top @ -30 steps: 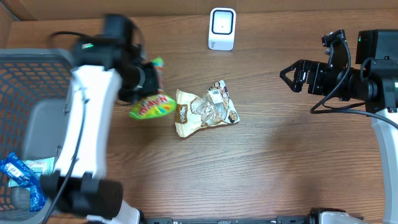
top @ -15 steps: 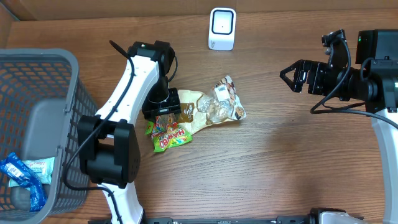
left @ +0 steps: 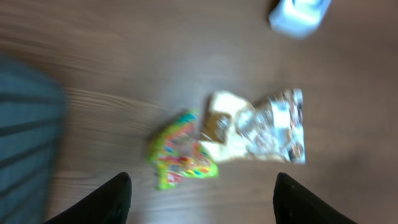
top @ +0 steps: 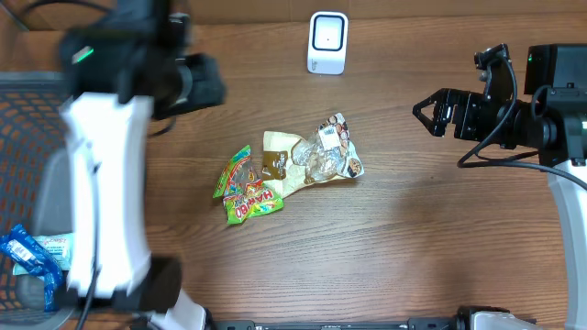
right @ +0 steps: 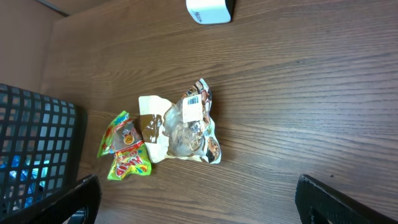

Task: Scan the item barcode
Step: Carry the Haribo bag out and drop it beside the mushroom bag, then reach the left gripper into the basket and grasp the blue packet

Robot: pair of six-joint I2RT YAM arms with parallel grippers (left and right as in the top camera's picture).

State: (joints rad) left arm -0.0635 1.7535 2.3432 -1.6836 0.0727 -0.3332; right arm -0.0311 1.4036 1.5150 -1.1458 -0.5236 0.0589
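Observation:
A green gummy candy bag lies flat on the wooden table, its right edge against a cream and clear snack bag. The white barcode scanner stands at the back edge. My left gripper is blurred, high above the table to the back left of both bags. In the left wrist view its fingers are spread open with nothing between them, and the candy bag and snack bag lie far below. My right gripper hangs open at the right, apart from everything.
A grey mesh basket fills the left side and holds a blue packet. The left arm's white links stand over the basket's right rim. The right wrist view shows the basket and the scanner.
My left gripper opened and let go of the green candy bag, which now lies beside the snack bag. The left arm rose and swung to the back left. The right arm stayed still.

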